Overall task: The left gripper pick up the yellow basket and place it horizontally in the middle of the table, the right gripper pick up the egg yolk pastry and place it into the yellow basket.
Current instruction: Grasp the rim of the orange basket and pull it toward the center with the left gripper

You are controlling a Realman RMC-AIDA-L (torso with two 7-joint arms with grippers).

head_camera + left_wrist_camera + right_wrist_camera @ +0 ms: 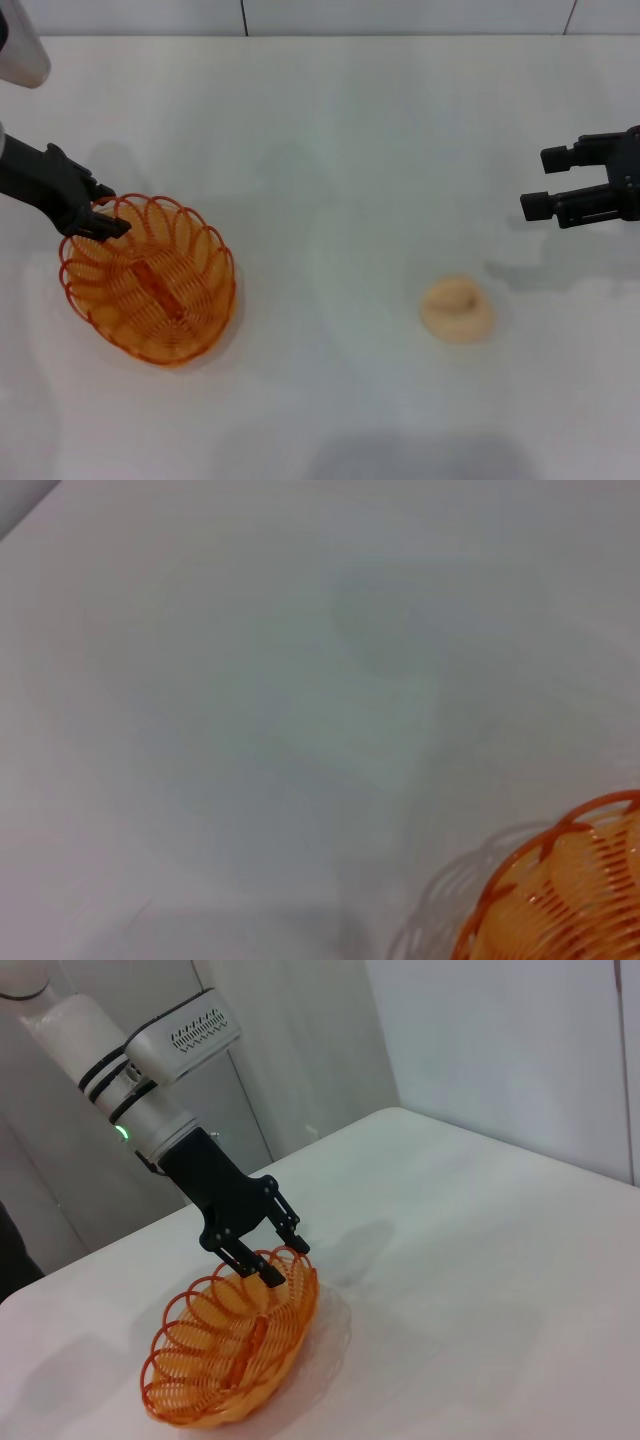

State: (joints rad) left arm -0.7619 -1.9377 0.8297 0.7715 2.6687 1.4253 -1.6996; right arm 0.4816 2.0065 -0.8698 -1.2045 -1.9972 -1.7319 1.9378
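Observation:
The yellow basket (150,285) lies on the white table (330,150) at the left, its long axis slanted. My left gripper (104,211) is at its far-left rim, one finger inside and one outside, part open around the looped rim. This also shows in the right wrist view, with the left gripper (281,1261) on the basket (232,1355). A corner of the basket (570,900) shows in the left wrist view. The egg yolk pastry (456,309) lies on the table right of centre. My right gripper (547,181) hovers open and empty at the right, beyond the pastry.
The table's far edge meets a tiled wall (400,15). A white part of the left arm (20,45) shows at the top left. Bare tabletop lies between the basket and the pastry.

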